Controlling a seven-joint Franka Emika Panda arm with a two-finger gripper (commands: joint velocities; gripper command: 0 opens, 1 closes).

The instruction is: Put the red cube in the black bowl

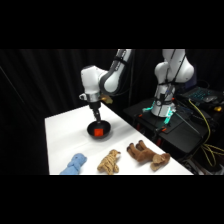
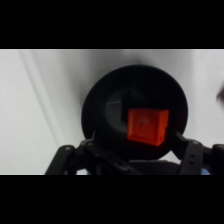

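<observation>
The small bright red-orange cube (image 2: 146,127) lies inside the round, glossy black bowl (image 2: 100,100) on the white counter (image 1: 65,135), so the placing looks done. The pincer (image 1: 97,121), hanging just above the bowl, has released.

Red cube (image 2: 146,126), glossy black bowl (image 2: 100,100)

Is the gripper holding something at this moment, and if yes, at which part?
No, it is holding nothing. The red cube shows inside the black bowl, below the gripper, and no grip on it is visible.
</observation>
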